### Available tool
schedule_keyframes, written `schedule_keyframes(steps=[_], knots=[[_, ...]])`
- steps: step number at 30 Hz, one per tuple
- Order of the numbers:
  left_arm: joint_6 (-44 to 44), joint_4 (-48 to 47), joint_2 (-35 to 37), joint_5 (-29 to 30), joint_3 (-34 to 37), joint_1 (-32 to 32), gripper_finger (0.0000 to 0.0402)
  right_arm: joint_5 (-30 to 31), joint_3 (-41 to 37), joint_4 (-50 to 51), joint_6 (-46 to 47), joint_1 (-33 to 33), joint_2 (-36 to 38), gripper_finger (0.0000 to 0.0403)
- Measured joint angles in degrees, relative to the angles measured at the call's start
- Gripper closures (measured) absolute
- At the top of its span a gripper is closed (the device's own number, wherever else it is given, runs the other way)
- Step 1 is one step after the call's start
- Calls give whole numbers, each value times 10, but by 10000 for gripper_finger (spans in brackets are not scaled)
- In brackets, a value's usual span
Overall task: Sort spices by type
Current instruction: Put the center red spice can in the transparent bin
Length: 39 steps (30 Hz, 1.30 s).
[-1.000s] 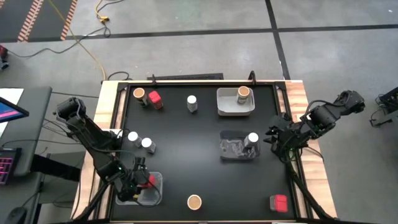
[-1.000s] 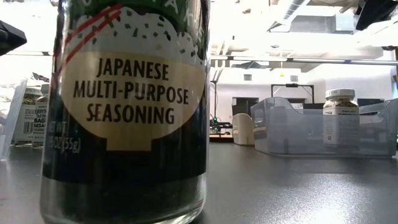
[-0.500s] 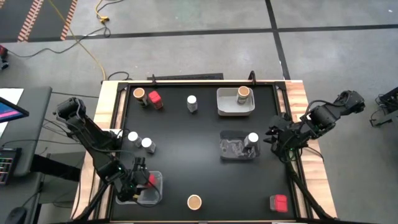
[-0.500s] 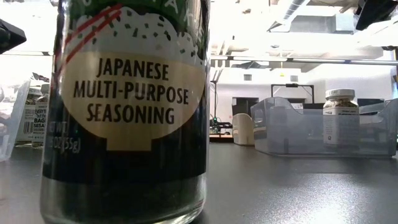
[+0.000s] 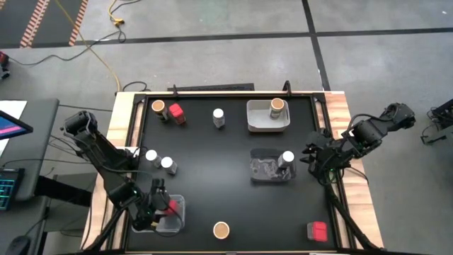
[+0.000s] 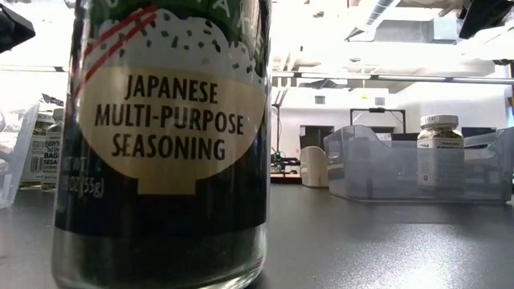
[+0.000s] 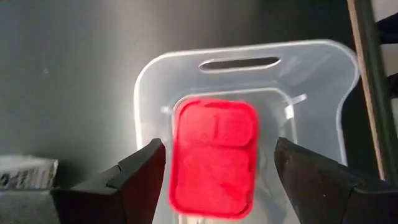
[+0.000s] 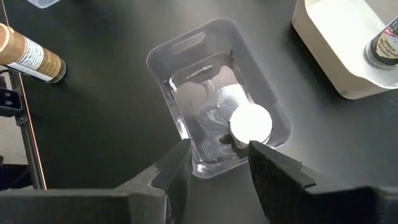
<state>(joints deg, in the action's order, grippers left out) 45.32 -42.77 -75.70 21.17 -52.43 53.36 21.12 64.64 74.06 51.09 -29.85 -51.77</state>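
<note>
The red boxy plastic spice container point(image 7: 214, 155) is seen lying in the clear rectangular plastic tray point(image 7: 339, 93) directly beneath the left end effector point(image 7: 217, 171), between its two dark fingers point(image 7: 140, 168), which stand apart on either side with a visible gap and nothing clamped; the red type is judged to be collected in this tray, hence the drop there. The left end effector point(image 5: 157, 205) is held low over that tray at the near left corner of the black bench point(image 5: 212, 163), wrist pointed down at a slant, arm folded back toward its base. The right end effector point(image 8: 214, 165) hangs above and just to the right of a second clear plastic tray point(image 8: 168, 53) holding one white-lidded round jar point(image 8: 250, 124), evidently the bin for that type; its fingers are narrowly apart and empty, arm angled in from the bench's right edge, waiting. Ahead of it, a brown cork-topped round jar point(image 5: 277, 106) sits in a white rectangular tray point(image 5: 258, 122). Two more white-lidded jars point(image 5: 160, 160) stand unsorted just beyond the left end effector.
</note>
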Motion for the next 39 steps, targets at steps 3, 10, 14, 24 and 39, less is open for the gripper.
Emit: schedule_keyframes(steps=[3, 10, 14, 24, 39], knots=[[23, -28, 0, 0, -3, 0, 113, 0, 0, 0, 0, 0, 0, 219], [36, -28, 0, 0, -3, 0, 113, 0, 0, 0, 0, 0, 0, 219], [36, -28, 0, 0, -3, 0, 113, 0, 0, 0, 0, 0, 0, 219], [36, -28, 0, 12, -3, 0, 113, 0, 0, 0, 0, 0, 0, 219], [71, -29, -1, 38, 1, -3, 113, 0, 0, 0, 0, 0, 0, 219]])
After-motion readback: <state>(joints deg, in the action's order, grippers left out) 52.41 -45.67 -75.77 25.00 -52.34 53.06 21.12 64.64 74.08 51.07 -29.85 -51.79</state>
